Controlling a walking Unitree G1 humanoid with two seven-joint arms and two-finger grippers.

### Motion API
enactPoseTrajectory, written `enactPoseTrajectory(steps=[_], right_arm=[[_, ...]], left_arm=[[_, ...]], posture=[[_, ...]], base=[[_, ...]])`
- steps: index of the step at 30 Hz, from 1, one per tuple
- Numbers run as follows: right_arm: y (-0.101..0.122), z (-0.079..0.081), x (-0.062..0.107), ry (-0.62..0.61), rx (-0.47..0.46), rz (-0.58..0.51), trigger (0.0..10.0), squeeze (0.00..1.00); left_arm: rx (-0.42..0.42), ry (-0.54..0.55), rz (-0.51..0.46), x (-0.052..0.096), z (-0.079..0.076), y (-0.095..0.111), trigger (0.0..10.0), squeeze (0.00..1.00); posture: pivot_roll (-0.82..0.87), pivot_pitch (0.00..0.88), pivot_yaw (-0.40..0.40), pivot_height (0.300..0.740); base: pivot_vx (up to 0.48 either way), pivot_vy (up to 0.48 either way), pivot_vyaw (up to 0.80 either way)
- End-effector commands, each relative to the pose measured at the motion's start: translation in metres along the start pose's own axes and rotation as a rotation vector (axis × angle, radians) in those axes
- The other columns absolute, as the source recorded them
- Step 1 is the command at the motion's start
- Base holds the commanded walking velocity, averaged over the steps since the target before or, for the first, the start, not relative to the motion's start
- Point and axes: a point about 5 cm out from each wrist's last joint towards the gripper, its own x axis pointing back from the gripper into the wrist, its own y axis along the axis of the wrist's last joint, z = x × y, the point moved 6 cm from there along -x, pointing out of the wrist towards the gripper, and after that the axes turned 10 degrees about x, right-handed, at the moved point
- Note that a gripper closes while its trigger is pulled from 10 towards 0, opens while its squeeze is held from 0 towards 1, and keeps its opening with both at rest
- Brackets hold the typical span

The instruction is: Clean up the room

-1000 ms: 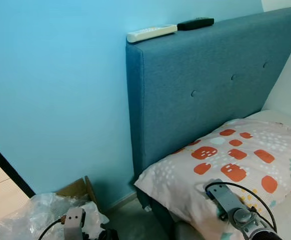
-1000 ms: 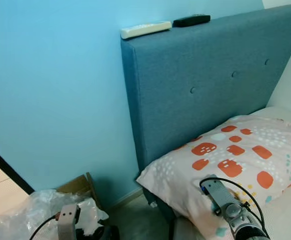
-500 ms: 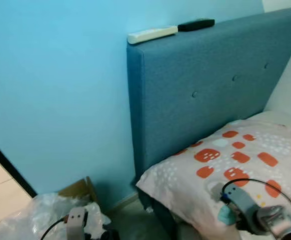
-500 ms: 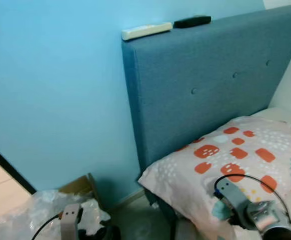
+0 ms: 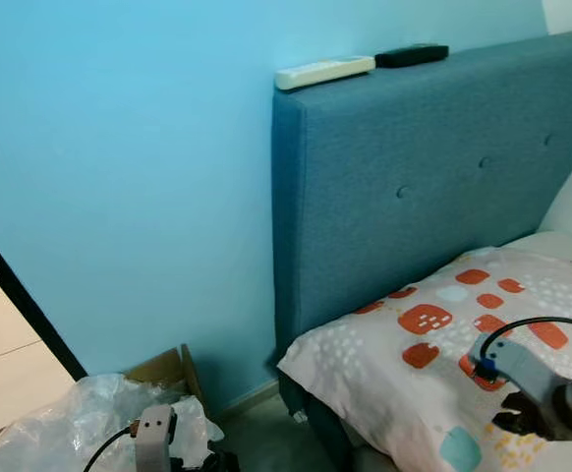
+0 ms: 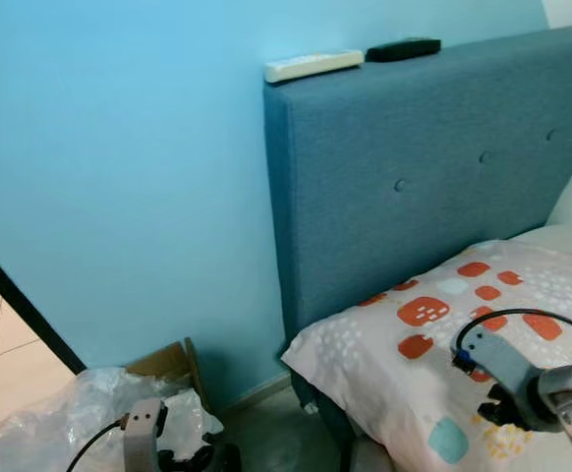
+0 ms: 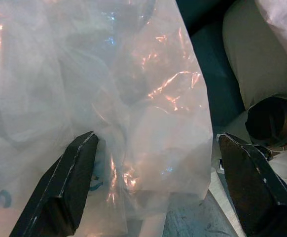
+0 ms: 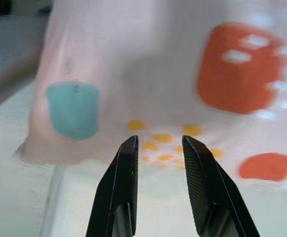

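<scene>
Here the right gripper [image 8: 158, 190] hangs just above the pillow [image 5: 433, 354], near its front edge, with the two black fingers a little apart and nothing between them. The pillow, white with orange and teal patches, lies on the bed against the blue headboard [image 5: 414, 167]. On top of the headboard rest a white remote [image 5: 323, 71] and a black remote [image 5: 411, 55], side by side. The left gripper [image 7: 153, 192] is low beside the bed, its fingers spread wide over a clear plastic bag [image 7: 109, 98] that sits in a cardboard box [image 5: 158, 369].
</scene>
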Motion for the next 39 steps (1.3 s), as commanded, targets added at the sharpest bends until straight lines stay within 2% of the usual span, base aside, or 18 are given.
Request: enactPoseTrajectory(steps=[1, 2, 5, 6, 8, 9, 12, 13, 14, 16, 18, 21, 26, 33, 34, 36, 38, 39], right_arm=[[0.027, -0.026, 0.006, -0.123, -0.060, -0.136, 10.0, 0.00], [0.051, -0.048, 0.007, -0.225, -0.135, -0.277, 10.0, 0.00], [0.066, -0.061, 0.010, -0.285, -0.193, -0.370, 10.0, 0.00], [0.080, -0.067, 0.009, -0.316, -0.296, -0.468, 10.0, 0.00], [0.108, -0.052, -0.014, -0.258, -0.553, -0.676, 10.0, 0.00], [0.116, -0.046, -0.023, -0.231, -0.639, -0.728, 10.0, 0.00], [0.121, -0.034, -0.036, -0.194, -0.713, -0.761, 10.0, 0.00], [0.125, -0.019, -0.050, -0.152, -0.790, -0.785, 10.0, 0.00], [0.125, -0.019, -0.050, -0.152, -0.790, -0.785, 10.0, 0.00], [0.132, 0.020, -0.079, -0.079, -0.943, -0.790, 10.0, 0.00], [0.132, 0.020, -0.079, -0.079, -0.943, -0.790, 10.0, 0.00], [0.136, 0.034, -0.088, -0.055, -0.960, -0.782, 10.0, 0.00], [0.139, 0.043, -0.096, -0.047, -0.964, -0.764, 10.0, 0.00], [0.134, 0.062, -0.115, -0.055, -0.916, -0.675, 10.0, 0.00], [0.131, 0.072, -0.122, -0.045, -0.892, -0.632, 10.0, 0.00], [0.131, 0.072, -0.122, -0.045, -0.892, -0.632, 10.0, 0.00], [0.121, 0.095, -0.136, -0.039, -0.807, -0.524, 10.0, 0.00], [0.121, 0.095, -0.136, -0.039, -0.807, -0.524, 10.0, 0.00]], left_arm=[[0.023, -0.003, 0.036, 0.001, -0.001, -0.012, 10.0, 0.00], [0.020, -0.007, 0.033, 0.000, -0.002, -0.011, 10.0, 0.00], [0.018, -0.010, 0.031, 0.000, -0.003, -0.010, 10.0, 0.00], [0.018, -0.012, 0.020, -0.002, -0.005, -0.007, 10.0, 0.00], [0.019, 0.014, -0.035, -0.006, -0.006, 0.009, 10.0, 0.00], [0.027, 0.021, -0.054, -0.007, -0.007, 0.015, 10.0, 0.00], [0.036, 0.025, -0.078, -0.009, -0.009, 0.022, 10.0, 0.00], [0.049, 0.016, -0.106, -0.012, -0.014, 0.030, 10.0, 0.00], [0.049, 0.016, -0.106, -0.012, -0.014, 0.030, 10.0, 0.00], [0.047, -0.018, -0.153, -0.018, -0.028, 0.047, 10.0, 0.00], [0.047, -0.018, -0.153, -0.018, -0.028, 0.047, 10.0, 0.00], [0.039, -0.028, -0.157, -0.019, -0.031, 0.050, 10.0, 0.00], [0.031, -0.037, -0.151, -0.019, -0.033, 0.050, 10.0, 0.00], [0.030, -0.040, -0.144, -0.019, -0.032, 0.048, 10.0, 0.00], [0.037, -0.038, -0.152, -0.019, -0.032, 0.049, 10.0, 0.00], [0.037, -0.038, -0.152, -0.019, -0.032, 0.049, 10.0, 0.00], [0.046, -0.042, -0.173, -0.019, -0.033, 0.054, 10.0, 0.00], [0.046, -0.042, -0.173, -0.019, -0.033, 0.054, 10.0, 0.00]], posture=[[-0.05, 0.004, -0.011, 0.621], [-0.05, 0.002, -0.011, 0.621], [-0.05, 0.002, -0.011, 0.626], [-0.05, 0.000, -0.012, 0.631], [-0.05, 0.000, -0.015, 0.641], [-0.04, 0.000, -0.017, 0.646], [-0.04, 0.000, -0.018, 0.651], [-0.04, 0.000, -0.021, 0.656], [-0.04, 0.000, -0.021, 0.656], [-0.03, 0.000, -0.022, 0.671], [-0.03, 0.000, -0.022, 0.671], [-0.03, 0.000, -0.019, 0.681], [-0.03, 0.000, -0.018, 0.691], [-0.03, 0.000, -0.021, 0.711], [-0.03, 0.000, -0.021, 0.716], [-0.03, 0.000, -0.021, 0.716], [-0.03, 0.000, -0.029, 0.726], [-0.03, 0.000, -0.029, 0.726]], base=[[0.000, 0.000, 0.00], [0.000, 0.000, 0.00], [0.000, 0.000, 0.00], [0.000, 0.000, 0.00], [0.000, 0.000, 0.00], [0.000, 0.000, 0.00], [0.000, 0.000, 0.00], [0.000, 0.000, 0.00], [0.000, 0.000, 0.00], [0.000, 0.000, 0.00], [0.000, 0.000, 0.00], [0.000, 0.000, 0.00], [0.000, 0.000, 0.00], [0.000, 0.000, 0.00], [0.000, 0.000, 0.00], [0.000, 0.000, 0.00], [0.000, 0.000, 0.00], [0.000, 0.000, 0.00]])
